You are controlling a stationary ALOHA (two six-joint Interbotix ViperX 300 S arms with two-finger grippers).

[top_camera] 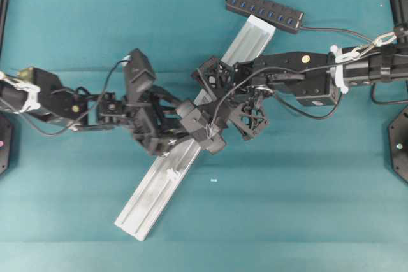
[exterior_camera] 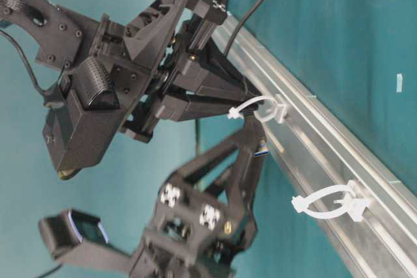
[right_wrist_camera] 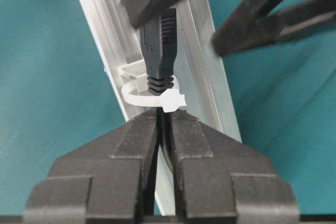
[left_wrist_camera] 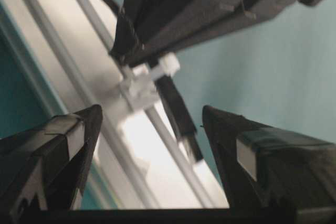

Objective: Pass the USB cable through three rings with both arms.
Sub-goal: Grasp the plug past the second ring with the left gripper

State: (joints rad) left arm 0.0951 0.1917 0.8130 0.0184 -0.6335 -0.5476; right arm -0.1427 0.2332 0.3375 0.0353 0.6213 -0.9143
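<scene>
At rail (right_wrist_camera: 205, 77): my right gripper (right_wrist_camera: 164, 129) pinches USB cable (right_wrist_camera: 160, 40) behind ring (right_wrist_camera: 152, 97), feeding plug through; left gripper (left_wrist_camera: 152, 145) spread wide, empty, flanking plug to receive.

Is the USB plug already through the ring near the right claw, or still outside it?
Through. In the right wrist view the USB plug sticks out beyond the ring, while the shut right claw holds the cable behind it.

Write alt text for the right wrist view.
The right gripper pinches a black USB cable whose plug pokes through a white ring clipped to a silver rail on a teal table. The left gripper's fingers hover blurred beyond.
</scene>
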